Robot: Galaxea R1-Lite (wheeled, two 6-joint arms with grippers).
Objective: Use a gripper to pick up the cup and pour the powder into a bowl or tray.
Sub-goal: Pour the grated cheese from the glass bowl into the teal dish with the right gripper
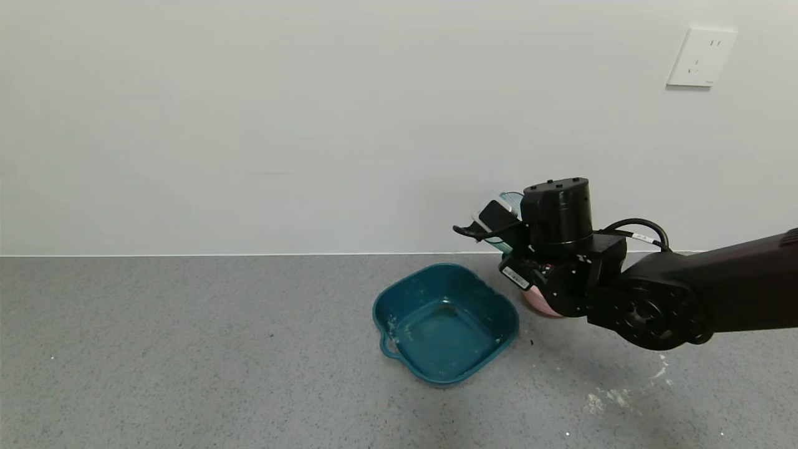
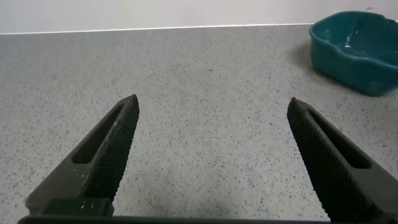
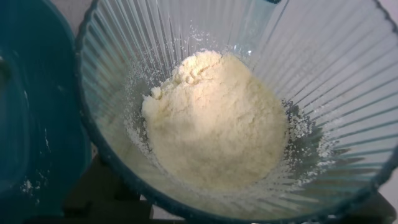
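My right gripper [image 1: 495,224] is shut on the cup [image 1: 512,201] and holds it raised above the counter, just beyond the right far corner of the teal basin [image 1: 399,293]. The arm hides most of the cup in the head view. In the right wrist view the ribbed translucent cup [image 3: 336,68] fills the frame, with a heap of white powder [image 3: 217,118] resting inside it. The basin's wall [image 3: 31,124] shows beside the cup. The basin holds only a few white specks. My left gripper [image 2: 212,106] is open and empty over bare counter, left of the basin [image 2: 348,59].
A pink bowl [image 1: 537,304] stands on the counter, mostly hidden under my right wrist. Spilled white powder [image 1: 608,399] lies on the grey counter at the front right. A white wall runs along the counter's back edge.
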